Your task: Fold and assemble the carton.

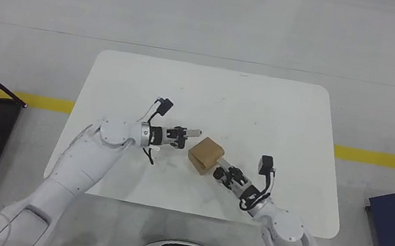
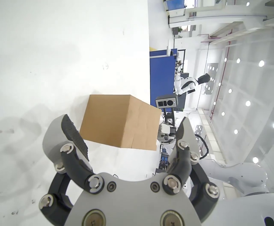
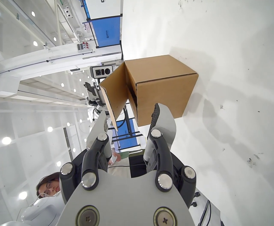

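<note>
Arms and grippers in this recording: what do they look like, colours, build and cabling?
Both arms, left arm and right arm, have white rounded shells with black wrist sections, each carrying a small dark camera box and a looping black cable. The left gripper and right gripper match: pale grey plate, black linkages with silver bolts, grey fingers faced with black ribbed pads.
</note>
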